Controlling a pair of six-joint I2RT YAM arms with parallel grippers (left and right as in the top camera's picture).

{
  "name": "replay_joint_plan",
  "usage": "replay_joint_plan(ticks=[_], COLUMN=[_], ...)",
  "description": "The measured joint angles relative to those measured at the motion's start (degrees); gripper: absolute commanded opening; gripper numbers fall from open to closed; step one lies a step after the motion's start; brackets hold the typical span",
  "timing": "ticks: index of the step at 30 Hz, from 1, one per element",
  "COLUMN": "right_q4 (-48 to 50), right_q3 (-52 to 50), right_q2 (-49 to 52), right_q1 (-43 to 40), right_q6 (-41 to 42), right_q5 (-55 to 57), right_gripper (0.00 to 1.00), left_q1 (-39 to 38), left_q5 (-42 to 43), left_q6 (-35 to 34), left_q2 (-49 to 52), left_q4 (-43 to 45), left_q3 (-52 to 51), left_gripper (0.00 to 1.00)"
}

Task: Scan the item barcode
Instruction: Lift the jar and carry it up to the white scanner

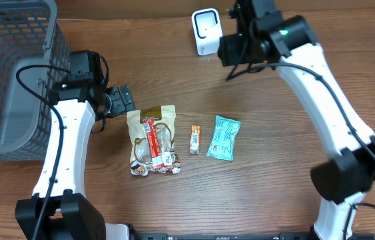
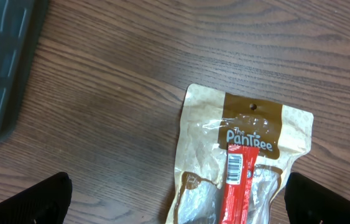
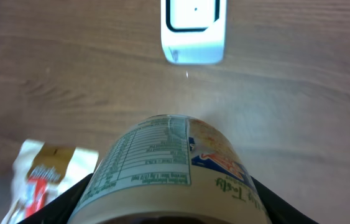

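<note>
Right end effector (image 1: 239, 48) grasping a labelled cup (image 3: 162, 162) in front of the scanner (image 3: 193, 31)
Probably wants a roll till the barcode faces it; left end effector (image 1: 122, 101) is released.

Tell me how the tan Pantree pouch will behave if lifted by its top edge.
The pouch looks like thin, crinkled film, so it will probably flop and sag rather than stay flat. The red bar lying on it would likely slide off. It lies fairly flat and seems light, so a push may skid it.

table (image 1: 174, 73) | basket (image 1: 0, 40) | scanner (image 1: 206, 31) | pouch (image 1: 167, 137) | small bar (image 1: 195, 139) | teal packet (image 1: 223, 138)
</note>
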Motion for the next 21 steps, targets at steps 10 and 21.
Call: replay_joint_plan(ticks=[10,21], right_q4=[20.7,43.8], right_q3=[0.0,0.0], right_q2=[8.7,15.5], right_q1=[0.0,0.0], right_q6=[-1.2,-1.6], right_q5=[-0.2,-0.2], right_gripper=[0.45,0.44], left_q1=[0.0,0.0], left_q5=[0.0,0.0], left_q6=[0.0,0.0], left_q2=[0.0,0.0], left_q4=[0.0,0.0], left_q3=[0.0,0.0], left_gripper=[1.00,1.00])
